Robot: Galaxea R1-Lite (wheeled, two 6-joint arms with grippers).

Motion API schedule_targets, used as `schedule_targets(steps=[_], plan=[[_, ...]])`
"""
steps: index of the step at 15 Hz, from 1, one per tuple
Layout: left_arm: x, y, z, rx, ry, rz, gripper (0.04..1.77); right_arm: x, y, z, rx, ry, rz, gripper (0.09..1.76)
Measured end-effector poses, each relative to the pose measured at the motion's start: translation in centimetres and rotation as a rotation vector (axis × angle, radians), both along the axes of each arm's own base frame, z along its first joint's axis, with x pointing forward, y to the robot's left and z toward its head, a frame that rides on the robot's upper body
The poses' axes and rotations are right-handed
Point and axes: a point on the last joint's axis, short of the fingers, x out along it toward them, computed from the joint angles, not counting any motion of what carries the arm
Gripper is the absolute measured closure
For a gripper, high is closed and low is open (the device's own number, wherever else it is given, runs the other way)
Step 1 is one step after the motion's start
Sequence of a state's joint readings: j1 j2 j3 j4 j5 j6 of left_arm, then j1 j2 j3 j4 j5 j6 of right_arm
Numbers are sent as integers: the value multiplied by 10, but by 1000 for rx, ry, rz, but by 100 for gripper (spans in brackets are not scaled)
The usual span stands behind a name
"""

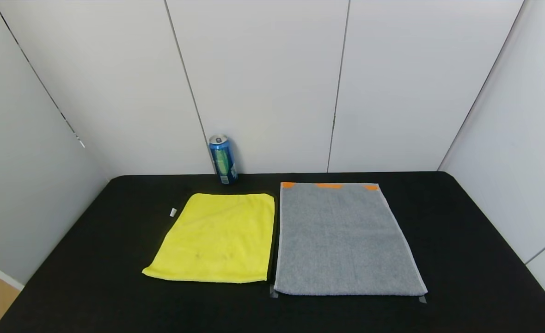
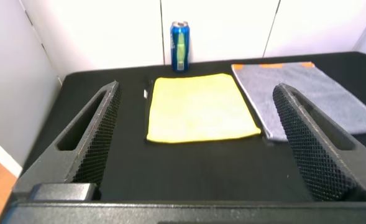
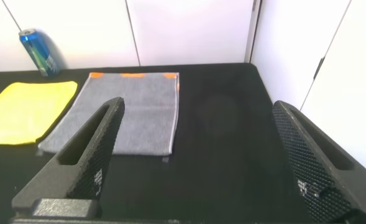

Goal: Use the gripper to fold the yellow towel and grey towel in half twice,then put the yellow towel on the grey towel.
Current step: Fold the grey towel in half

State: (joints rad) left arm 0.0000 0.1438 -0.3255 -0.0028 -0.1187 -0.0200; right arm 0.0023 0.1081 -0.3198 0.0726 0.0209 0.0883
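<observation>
- The left gripper [image 2: 198,146] hung back at the near left of the table, its two fingers [image 2: 92,134] spread wide apart with nothing between them.
- The right gripper [image 3: 201,155] hung at the near right, its fingers [image 3: 86,152] likewise spread wide and holding nothing.
- Neither gripper touched a cloth; neither showed in the head view.
- The yellow towel [image 1: 219,238] lay flat and unfolded on the black table [image 1: 475,259], left of centre, with a small white tag [image 1: 173,212] sticking out from its far-left side.
- The grey towel [image 1: 344,240] lay flat and unfolded just right of the yellow one, their long edges nearly meeting, with orange patches [image 1: 329,185] along its far end.
- A blue can [image 1: 223,159] stood upright at the far edge of the table against the white wall panels [image 1: 263,69], beyond the yellow towel's far edge.
</observation>
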Motion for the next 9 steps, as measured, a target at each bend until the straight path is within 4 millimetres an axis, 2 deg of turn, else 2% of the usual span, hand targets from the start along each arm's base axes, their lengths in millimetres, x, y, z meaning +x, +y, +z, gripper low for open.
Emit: schedule_targets(steps=[6,9], plan=[[31,-2,69,16,57,-98,9,22,0,54,11,52,-2,14],[57,-3,90,20,114,-143,9,42,0,78,15,98,3,14]])
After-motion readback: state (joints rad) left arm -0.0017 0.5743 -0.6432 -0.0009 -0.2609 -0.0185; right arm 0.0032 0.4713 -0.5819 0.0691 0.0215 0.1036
